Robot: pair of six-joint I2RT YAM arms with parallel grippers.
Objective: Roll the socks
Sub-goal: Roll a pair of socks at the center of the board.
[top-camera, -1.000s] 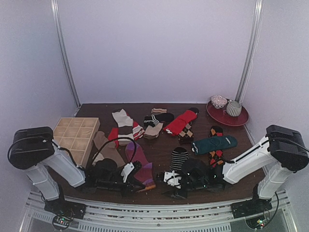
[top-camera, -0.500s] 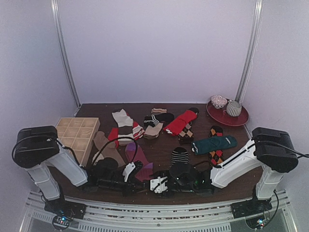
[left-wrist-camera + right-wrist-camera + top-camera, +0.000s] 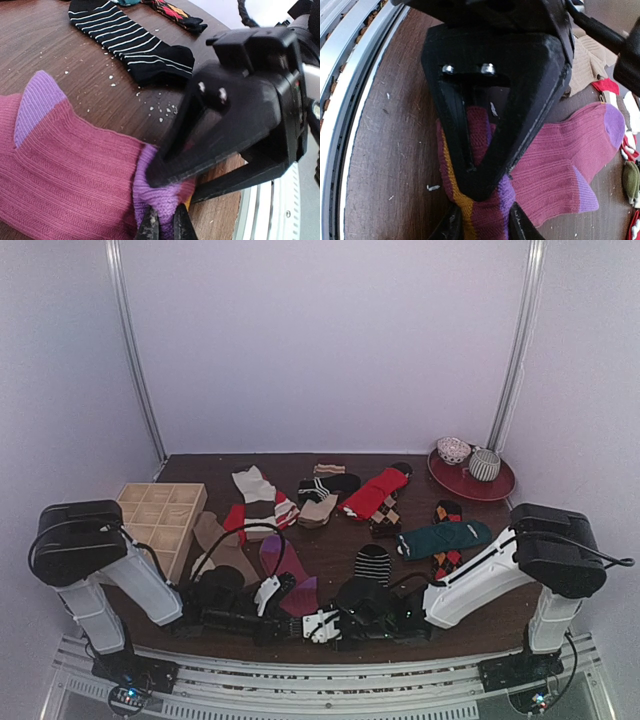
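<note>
The magenta sock (image 3: 287, 565) lies flat at the bench's (image 3: 50, 60) near edge, long axis running back from both arms, its orange-striped end pinched tight in the left end effector (image 3: 164, 227), while the right end effector (image 3: 485, 227), jaws narrow, straddles that same end, grip uncertain.

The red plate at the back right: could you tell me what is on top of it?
Two rolled bundles: a pale patterned one and a grey striped one. The middle of the plate beneath them is hidden.

magenta-purple sock (image 3: 70, 175) flat, other socks (image 3: 375, 492) scattered
</note>
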